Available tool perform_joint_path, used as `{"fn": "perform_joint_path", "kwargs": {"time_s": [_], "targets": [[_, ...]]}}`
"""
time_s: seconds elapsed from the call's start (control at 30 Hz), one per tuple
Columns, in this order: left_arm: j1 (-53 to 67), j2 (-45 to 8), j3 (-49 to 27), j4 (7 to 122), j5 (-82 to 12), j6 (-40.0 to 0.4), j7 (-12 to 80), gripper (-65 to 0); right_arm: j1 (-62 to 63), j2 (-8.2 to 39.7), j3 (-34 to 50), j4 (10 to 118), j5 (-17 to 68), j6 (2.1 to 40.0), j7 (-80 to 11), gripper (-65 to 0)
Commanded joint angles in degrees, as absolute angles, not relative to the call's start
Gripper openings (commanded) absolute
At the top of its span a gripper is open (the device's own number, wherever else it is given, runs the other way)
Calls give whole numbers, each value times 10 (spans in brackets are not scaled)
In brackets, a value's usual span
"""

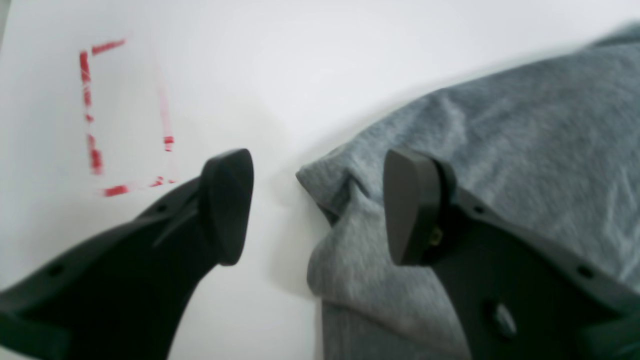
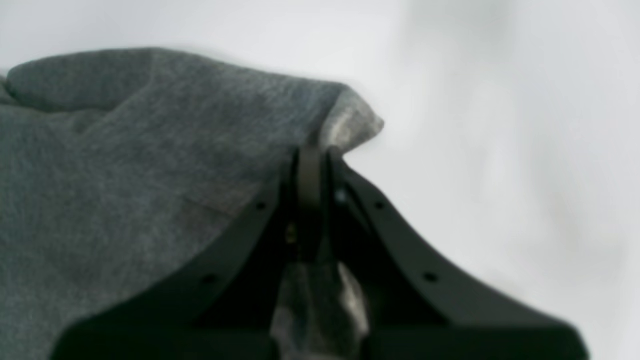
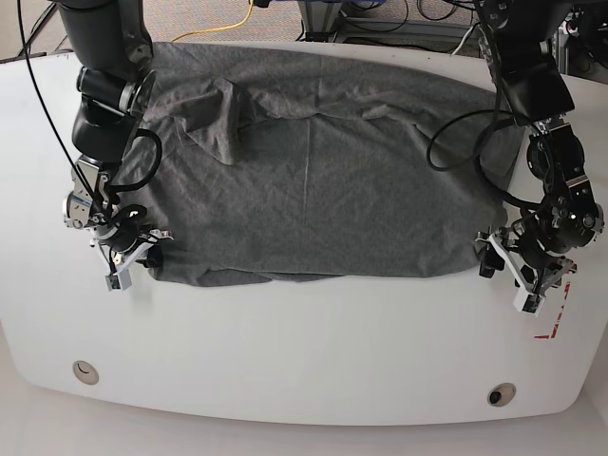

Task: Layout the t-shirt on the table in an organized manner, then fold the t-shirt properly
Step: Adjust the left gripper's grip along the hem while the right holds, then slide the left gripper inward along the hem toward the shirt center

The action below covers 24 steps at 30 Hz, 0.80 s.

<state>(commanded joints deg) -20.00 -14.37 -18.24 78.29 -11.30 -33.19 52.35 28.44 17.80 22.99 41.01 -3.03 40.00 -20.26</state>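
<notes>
The grey t-shirt (image 3: 313, 180) lies spread on the table (image 3: 304, 361); the right hand (image 2: 312, 160) pinches one corner, the left hand (image 1: 317, 205) spread open astride another.

Between the spread black fingers of the left hand (image 1: 320, 205) lies bare glossy white tabletop (image 1: 280, 75), with the wrinkled heather-grey t-shirt (image 1: 500, 150) edge bunched beside one finger. The right hand (image 2: 312, 165) appears pinched onto cloth, with open tabletop beyond.
</notes>
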Motion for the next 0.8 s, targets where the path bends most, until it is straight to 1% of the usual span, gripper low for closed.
{"fn": "perform_joint_path", "kwargs": {"time_s": [0.17,0.33,0.53,0.67,0.8], "targets": [[-234,-143,-211,681,-113,-331,498,-261,269,167,230,437,-34,400,-205,-650],[-242,-143,-233,611,-113,-330,473,-261,266,166,230,441,-34,400,-205,-650],[-252,-143,-233,575,-113,-302,460,-261,265,166,230,441,-34,400,-205,-650],[-255,-143,-232,532,-114,-300,448,-261,265,166,230,441,-34,400,-205,-650],[-261,-139,-232,526,-115,-302,446,-265,265,166,230,441,-34,400,-205,-650]]}}
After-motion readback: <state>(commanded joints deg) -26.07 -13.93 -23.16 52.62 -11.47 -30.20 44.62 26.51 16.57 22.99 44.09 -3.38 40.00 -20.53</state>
